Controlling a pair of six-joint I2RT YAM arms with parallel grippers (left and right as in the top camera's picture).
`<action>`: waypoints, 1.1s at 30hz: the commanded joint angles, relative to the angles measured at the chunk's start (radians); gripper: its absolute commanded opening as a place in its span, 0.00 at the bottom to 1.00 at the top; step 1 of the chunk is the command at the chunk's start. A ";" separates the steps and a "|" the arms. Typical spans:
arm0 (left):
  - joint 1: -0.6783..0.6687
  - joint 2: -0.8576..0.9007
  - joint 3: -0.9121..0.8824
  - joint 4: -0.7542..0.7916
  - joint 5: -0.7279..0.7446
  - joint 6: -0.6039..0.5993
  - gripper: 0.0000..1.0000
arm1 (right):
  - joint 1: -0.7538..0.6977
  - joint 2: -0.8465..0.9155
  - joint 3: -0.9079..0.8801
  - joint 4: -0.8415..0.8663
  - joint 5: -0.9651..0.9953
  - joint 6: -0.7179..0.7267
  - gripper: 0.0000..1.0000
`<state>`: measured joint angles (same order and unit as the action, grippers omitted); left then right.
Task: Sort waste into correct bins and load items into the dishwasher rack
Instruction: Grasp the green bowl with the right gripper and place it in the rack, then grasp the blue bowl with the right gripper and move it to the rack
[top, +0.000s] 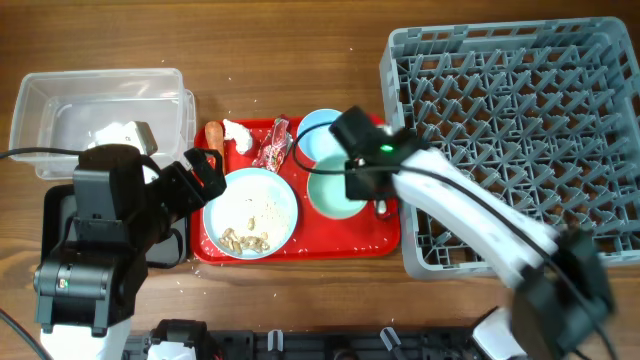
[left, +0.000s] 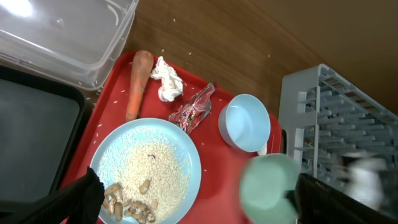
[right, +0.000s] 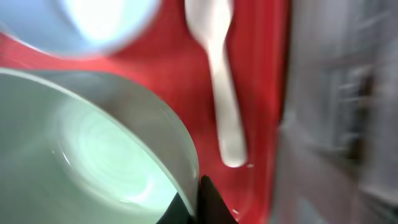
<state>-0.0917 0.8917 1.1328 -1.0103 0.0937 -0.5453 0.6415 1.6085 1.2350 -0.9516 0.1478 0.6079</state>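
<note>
On the red tray (top: 300, 250) lie an orange carrot stub (top: 213, 135), a crumpled white tissue (top: 236, 133) and a red-and-white wrapper (top: 273, 143). The pale-blue plate (top: 250, 210) holds rice crumbs and nuts. My left gripper (left: 205, 205) is open above the tray's left edge, by the carrot. My right gripper (right: 199, 202) is shut on the rim of the pale-green bowl (top: 330, 192), beside the pale-blue bowl (top: 318, 130). The white spoon (right: 217, 74) lies on the tray by the grey dishwasher rack (top: 520, 120). The yellow cup is out of view.
The clear tub (top: 100, 110) stands at the back left. The black tray (left: 31, 137) lies in front of it, mostly under my left arm. The rack's left wall stands right against the red tray's right edge.
</note>
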 joint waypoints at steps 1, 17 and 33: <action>-0.002 0.001 0.016 0.002 -0.021 -0.013 1.00 | -0.005 -0.273 0.011 -0.053 0.365 -0.005 0.04; -0.002 0.001 0.016 0.002 -0.021 -0.013 1.00 | -0.483 -0.002 0.010 0.384 1.133 -0.571 0.04; -0.002 0.001 0.016 0.002 -0.021 -0.013 1.00 | -0.370 0.228 0.010 0.505 0.963 -0.787 0.27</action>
<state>-0.0917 0.8928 1.1336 -1.0107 0.0933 -0.5453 0.2119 1.8309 1.2350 -0.4149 1.2583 -0.1432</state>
